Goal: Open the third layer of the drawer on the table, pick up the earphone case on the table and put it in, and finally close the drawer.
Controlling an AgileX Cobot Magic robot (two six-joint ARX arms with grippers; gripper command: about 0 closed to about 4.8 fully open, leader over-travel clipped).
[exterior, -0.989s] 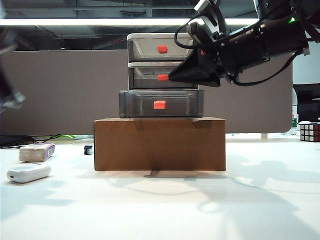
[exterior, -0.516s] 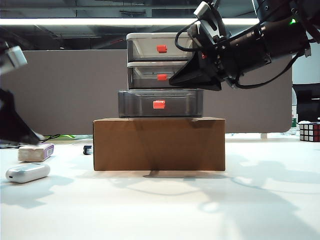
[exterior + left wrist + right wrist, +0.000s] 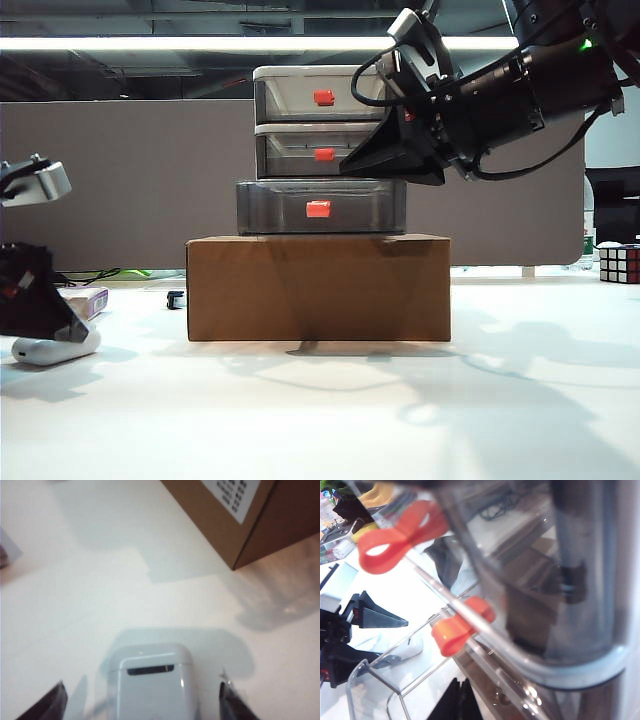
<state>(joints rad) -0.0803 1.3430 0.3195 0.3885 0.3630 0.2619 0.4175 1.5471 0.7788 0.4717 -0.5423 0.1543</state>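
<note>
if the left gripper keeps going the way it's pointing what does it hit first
Most likely the earphone case: it lies on the table between the open fingers of the left gripper, straight ahead. How much gap remains is unclear.

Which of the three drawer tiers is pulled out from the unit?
The third layer, the lowest tier, resting on the cardboard box. Its grey front looks wider and nearer than the two flush tiers above, beside the right gripper.

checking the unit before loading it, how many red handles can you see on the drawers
3, stacked on the drawer fronts: top handle, middle handle beside the right pincer, bottom handle on the pulled-out third layer. None seems hidden.
</note>
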